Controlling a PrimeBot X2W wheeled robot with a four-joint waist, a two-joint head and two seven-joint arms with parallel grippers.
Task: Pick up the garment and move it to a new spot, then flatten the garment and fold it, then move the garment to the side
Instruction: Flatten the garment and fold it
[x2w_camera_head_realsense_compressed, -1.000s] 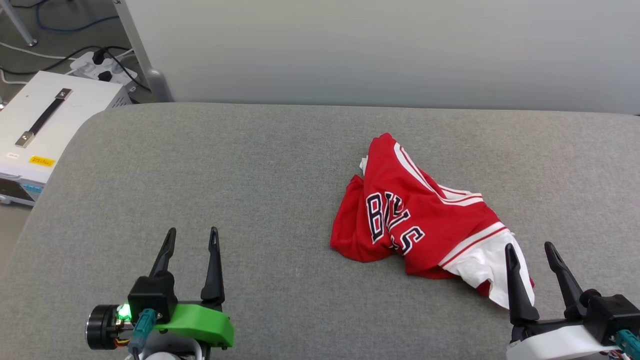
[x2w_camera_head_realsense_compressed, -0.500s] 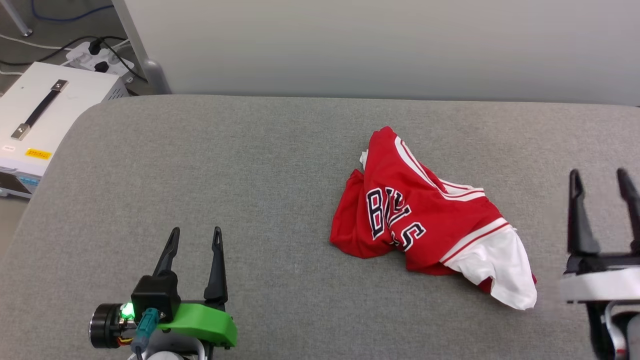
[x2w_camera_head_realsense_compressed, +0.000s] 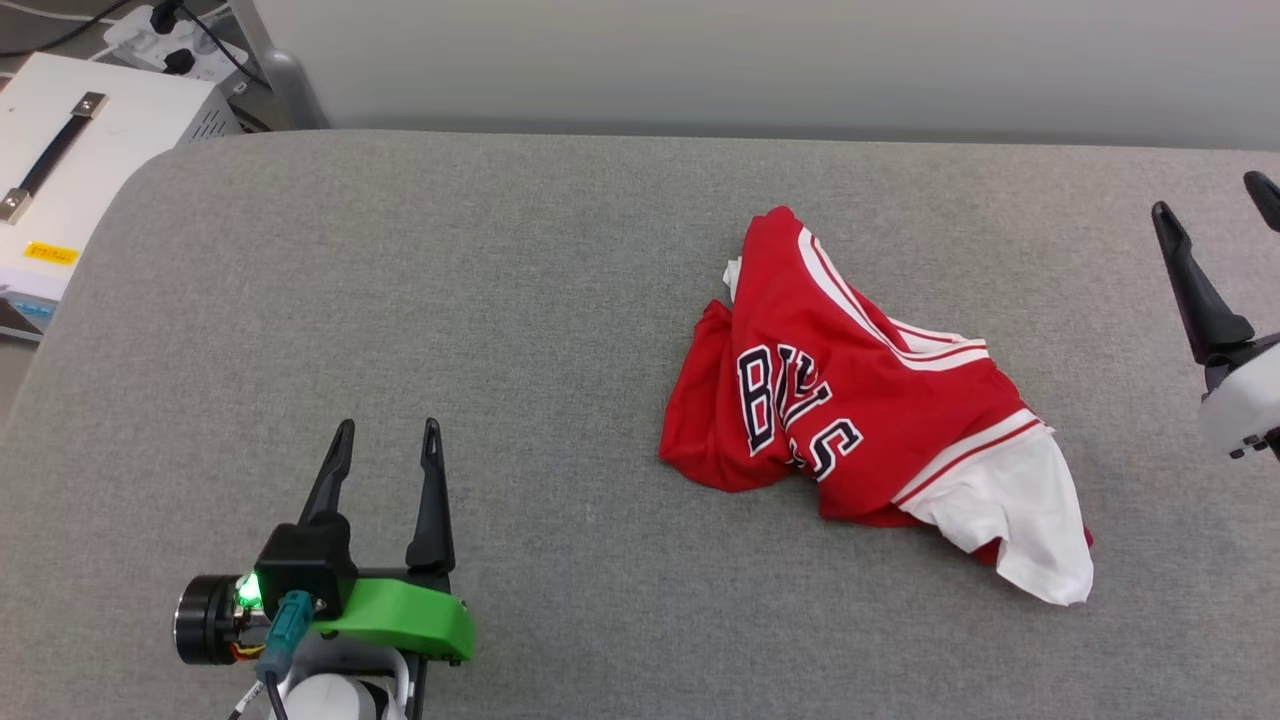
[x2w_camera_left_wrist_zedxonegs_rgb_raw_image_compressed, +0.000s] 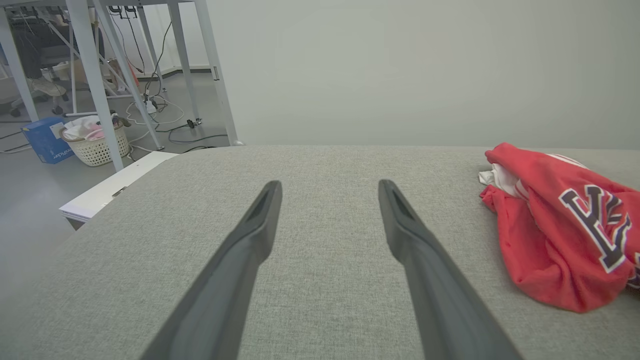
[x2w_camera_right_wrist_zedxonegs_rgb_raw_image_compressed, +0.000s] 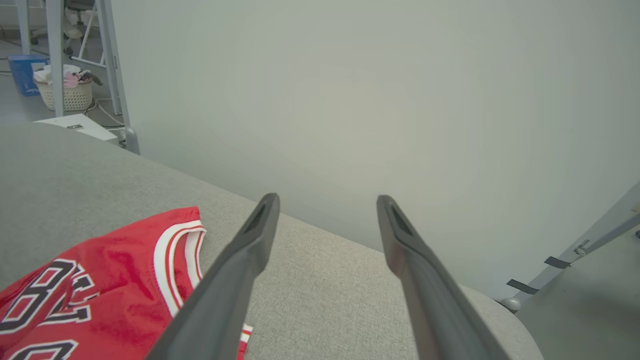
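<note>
White sleeve (x2w_camera_head_realsense_compressed: 1020, 510) of the garment (x2w_camera_head_realsense_compressed: 870, 400) shows overhead

You face a grey fabric surface (x2w_camera_head_realsense_compressed: 500, 300) backed by a plain pale wall (x2w_camera_head_realsense_compressed: 700, 60); far left, a white case (x2w_camera_head_realsense_compressed: 130, 170), power strip (x2w_camera_head_realsense_compressed: 150, 22) and basket (x2w_camera_left_wrist_zedxonegs_rgb_raw_image_compressed: 97, 147) sit on grey floor (x2w_camera_left_wrist_zedxonegs_rgb_raw_image_compressed: 30, 200).

The tabletop (x2w_camera_head_realsense_compressed: 500, 300) is covered in grey woven cloth, matt and slightly coarse in its grain. The garment (x2w_camera_head_realsense_compressed: 850, 400) is thin, soft cloth with a faint sheen (the black lettering looks flatter and denser than the red around it), and its white sleeve is equally smooth. The left claw (x2w_camera_head_realsense_compressed: 388, 428) has 2 dark, matt, smooth plastic fingers (x2w_camera_head_realsense_compressed: 431, 510) on a smooth green plastic mount (x2w_camera_head_realsense_compressed: 400, 615). The right claw (x2w_camera_right_wrist_zedxonegs_rgb_raw_image_compressed: 327, 198) has the same finish. The white case (x2w_camera_head_realsense_compressed: 90, 130) looks like painted metal.
</note>
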